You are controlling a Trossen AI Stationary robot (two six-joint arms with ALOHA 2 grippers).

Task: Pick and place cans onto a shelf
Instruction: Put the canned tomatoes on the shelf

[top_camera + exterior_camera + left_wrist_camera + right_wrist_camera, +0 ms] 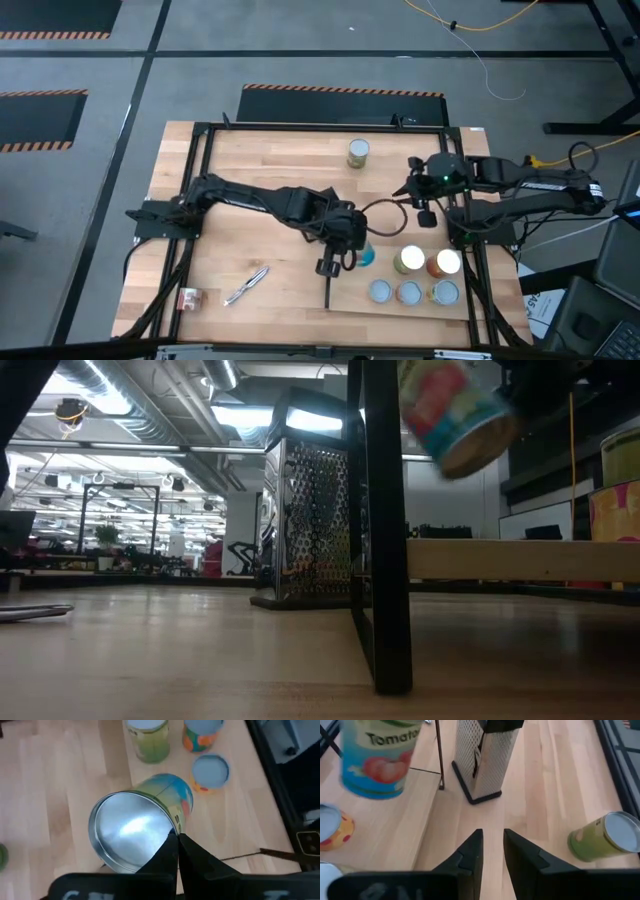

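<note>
My left gripper (176, 840) is shut on a blue tomato can (165, 800), which hangs over the far left part of the shelf (345, 292). The same can (366, 256) shows in the high view, in the low view (450, 410) and in the right wrist view (377, 757). The shelf is a pale board (520, 558) raised on a black post (386, 560). Several cans (410, 260) stand on its right part. My right gripper (492, 847) hovers open and empty over the table's far right (425, 200). My left gripper pinches the rim (169, 827) of the can's silver end between its two shut fingertips. The fingers slant down from the table's left. The can hangs tilted below them, clear of the shelf, its other end (475, 445) lowest.
A metal box grater (482, 760) stands on the table beyond my right gripper, and shows in the low view (310, 510). A green can (357, 152) rests near the far edge. A silver tool (248, 285) lies near left. Black frame bars (190, 200) border the table.
</note>
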